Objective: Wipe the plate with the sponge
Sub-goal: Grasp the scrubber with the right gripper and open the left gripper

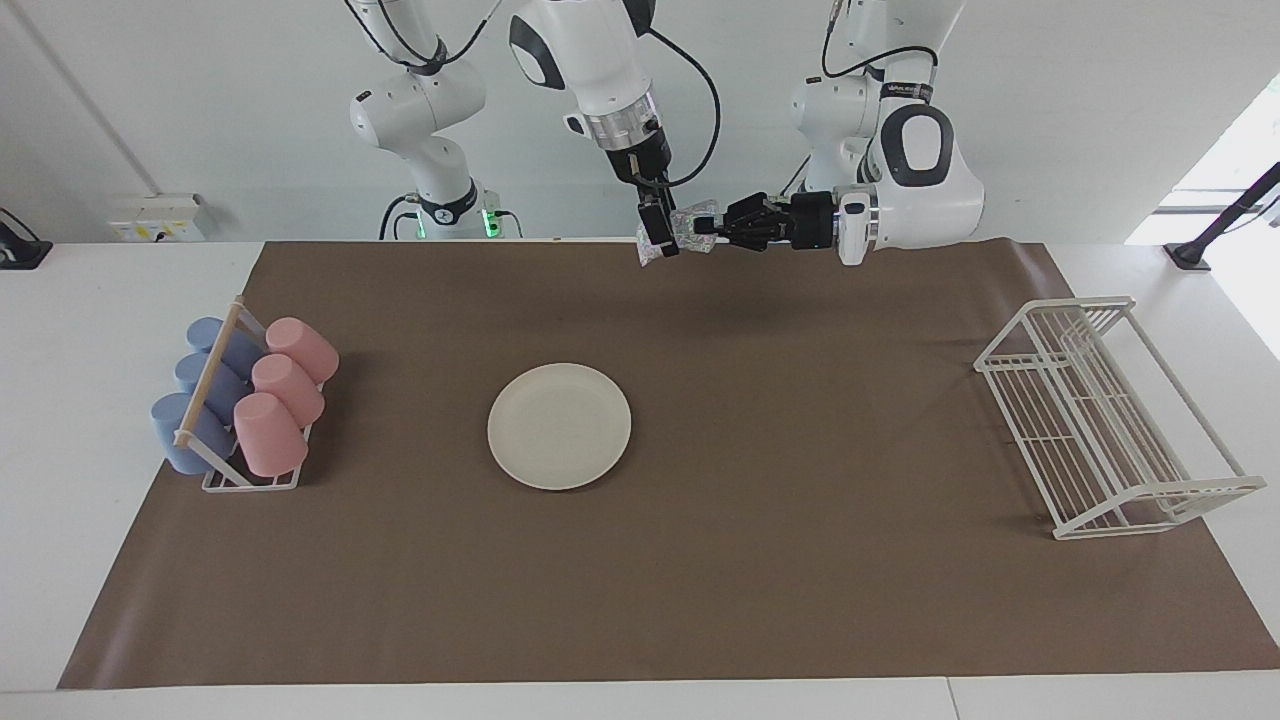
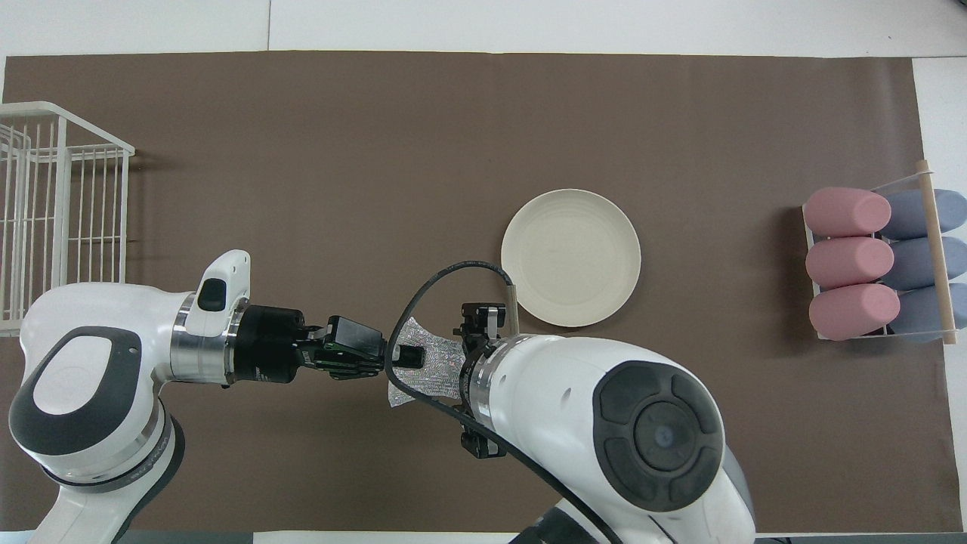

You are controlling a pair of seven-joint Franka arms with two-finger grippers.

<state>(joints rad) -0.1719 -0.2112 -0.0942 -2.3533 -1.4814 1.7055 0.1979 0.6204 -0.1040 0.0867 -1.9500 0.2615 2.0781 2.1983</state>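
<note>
both tools up over the bench's robot edge. left tool (image 1: 712, 226) pressed tight, pinching the sponge (image 1: 692, 224). right tool (image 1: 658, 240) at the sponge's 9 o'clock in the facing view, fingers either side of it; can't tell if gripping. plate (image 1: 559, 426) flat mid-bench, at about 7 o'clock from the sponge there, well apart.
</note>
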